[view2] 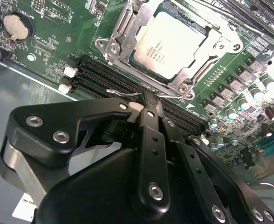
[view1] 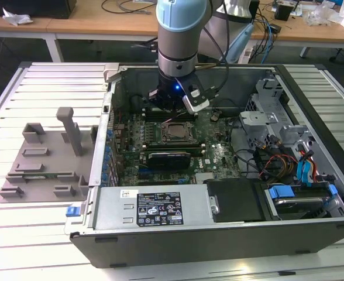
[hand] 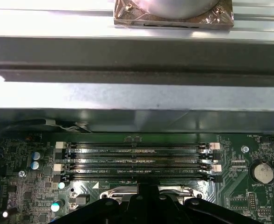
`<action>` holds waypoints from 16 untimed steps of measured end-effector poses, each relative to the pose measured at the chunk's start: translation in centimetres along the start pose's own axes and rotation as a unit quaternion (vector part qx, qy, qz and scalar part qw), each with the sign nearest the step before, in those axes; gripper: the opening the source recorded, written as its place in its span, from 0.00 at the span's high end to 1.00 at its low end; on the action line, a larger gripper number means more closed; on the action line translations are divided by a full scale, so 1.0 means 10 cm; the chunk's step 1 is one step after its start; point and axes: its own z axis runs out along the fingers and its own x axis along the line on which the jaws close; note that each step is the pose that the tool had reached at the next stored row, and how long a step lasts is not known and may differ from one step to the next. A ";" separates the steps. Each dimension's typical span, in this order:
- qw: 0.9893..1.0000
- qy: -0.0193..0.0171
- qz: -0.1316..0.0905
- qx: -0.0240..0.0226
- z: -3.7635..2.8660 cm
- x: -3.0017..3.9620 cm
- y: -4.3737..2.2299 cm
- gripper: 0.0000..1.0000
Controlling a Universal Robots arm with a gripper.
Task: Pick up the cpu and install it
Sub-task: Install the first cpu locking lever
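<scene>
cpu sits in the socket, gripper just above the memory slots

in the second wrist view the cpu (view2: 173, 43) lies flat inside the socket frame (view2: 119, 41) on the green motherboard (view2: 58, 46). the gripper (view2: 148, 105) is just beside the socket, over the memory slots (hand: 137, 161); its fingers (view2: 152, 106) are pressed close together and hold nothing. in the exterior view the arm (view1: 181, 35) reaches down into the open computer case (view1: 219, 234).
</scene>
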 end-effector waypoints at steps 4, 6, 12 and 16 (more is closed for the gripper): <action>1.000 0.000 0.002 0.000 0.020 -0.001 -0.004 0.89; 1.000 -0.001 0.007 0.000 0.028 -0.001 -0.006 0.89; 1.000 -0.006 0.027 0.001 0.044 -0.004 0.011 0.89; 0.999 -0.008 0.041 0.002 0.054 -0.042 0.017 0.89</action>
